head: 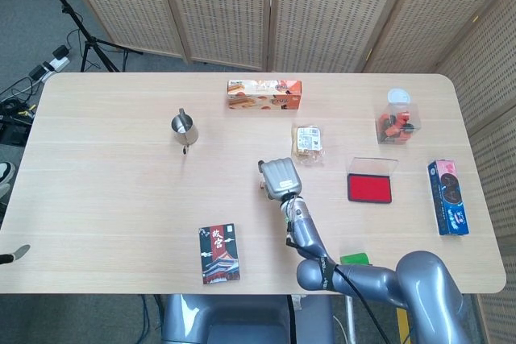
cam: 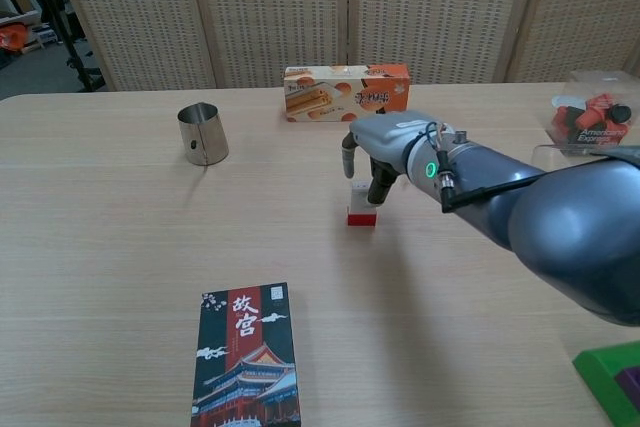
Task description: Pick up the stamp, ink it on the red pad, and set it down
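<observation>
The stamp, a small white block with a red base, stands upright on the table in the chest view. My right hand hovers right over it with fingers pointing down. One finger reaches the stamp's top right edge, and another hangs apart above its left. From the head view my right hand covers the stamp. The red ink pad lies open about a hand's width to the right, its clear lid behind it. Only a grey sliver of my left hand shows at the frame's left edge.
A cookie box lies at the back, with a metal cup to the left. A dark card box sits near the front edge. A wrapped snack, a plastic tub, a blue box and a green item are on the right.
</observation>
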